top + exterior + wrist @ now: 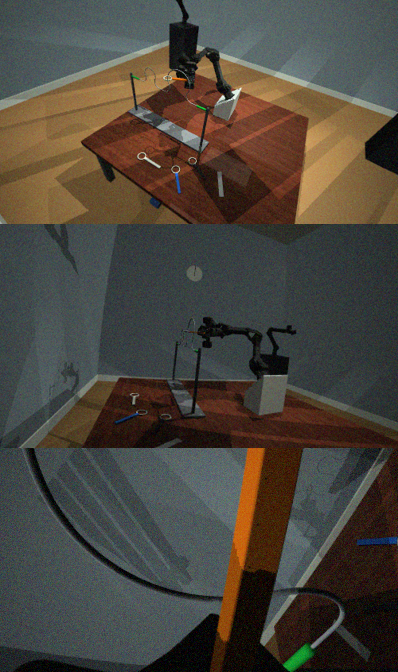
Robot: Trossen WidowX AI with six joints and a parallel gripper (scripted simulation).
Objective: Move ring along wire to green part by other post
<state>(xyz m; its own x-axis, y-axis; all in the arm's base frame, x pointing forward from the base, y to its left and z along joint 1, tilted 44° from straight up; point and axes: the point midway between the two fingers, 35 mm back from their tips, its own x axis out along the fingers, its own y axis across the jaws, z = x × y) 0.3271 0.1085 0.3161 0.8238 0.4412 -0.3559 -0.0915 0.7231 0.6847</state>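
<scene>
Above the far side of the desk (255,131), the arm reaches out from its white block (228,104), its hand (189,80) pinching the orange handle (179,79). The ring (168,78) sits up in the air around the wavy wire (153,75), about midway between the two posts, well above the grey base plate (167,129). Spare rings lie near the front edge.
</scene>
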